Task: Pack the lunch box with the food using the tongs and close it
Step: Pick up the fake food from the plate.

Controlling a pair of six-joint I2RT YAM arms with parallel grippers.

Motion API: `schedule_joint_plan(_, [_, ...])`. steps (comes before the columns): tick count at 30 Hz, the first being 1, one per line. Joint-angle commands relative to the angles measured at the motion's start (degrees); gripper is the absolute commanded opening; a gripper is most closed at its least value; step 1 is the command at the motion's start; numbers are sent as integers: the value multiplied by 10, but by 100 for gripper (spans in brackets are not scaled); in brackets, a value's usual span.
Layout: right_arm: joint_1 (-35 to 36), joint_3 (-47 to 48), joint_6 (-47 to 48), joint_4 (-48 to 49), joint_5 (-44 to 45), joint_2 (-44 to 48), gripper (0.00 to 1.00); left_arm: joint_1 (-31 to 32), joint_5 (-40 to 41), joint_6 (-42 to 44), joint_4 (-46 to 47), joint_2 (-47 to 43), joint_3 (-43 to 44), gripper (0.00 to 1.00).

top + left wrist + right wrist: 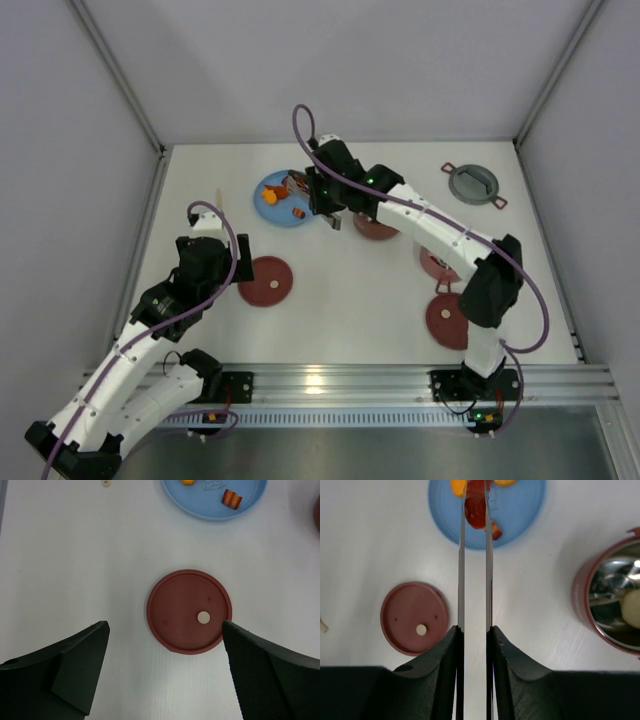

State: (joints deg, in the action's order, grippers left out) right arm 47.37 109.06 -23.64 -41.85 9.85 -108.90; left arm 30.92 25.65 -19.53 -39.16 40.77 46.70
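Observation:
My right gripper [475, 629] is shut on the silver tongs [461, 570], whose two arms reach out over the light-blue plate [520, 510]. Their tips pinch a red-brown piece of food [476, 507]. More food lies on the plate [283, 197], including an orange piece [270, 196] and a brown one [299, 212]. An open dark-red lunch box bowl [615, 605] stands to the right with a cream piece [632, 607] inside. My left gripper [165, 627] hangs open above a flat dark-red lid [189, 611], holding nothing.
A second dark-red lid [447, 320] lies near the right arm's base. The grey two-eared cover [473, 184] sits at the back right. Two bowls [375, 228] [438, 264] are partly hidden under the right arm. A thin cream stick [220, 200] lies left of the plate.

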Motion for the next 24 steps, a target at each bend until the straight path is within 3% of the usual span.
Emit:
schedule_joint_plan(1, [-3,-65,-12,3,52,109,9,2,-6,3,4,-3,9,99])
schedule_joint_plan(12, [-17,-301,-93,-73,181,430,8,3,-14,5,3,-16,9,99])
schedule_joint_plan(19, [-21,-358,-156,-194,263,586,8,3,-20,5,6,-15,9,99])
schedule_joint_plan(24, [-23,-373,-199,-265,305,634,9,3,-23,6,6,-15,9,99])
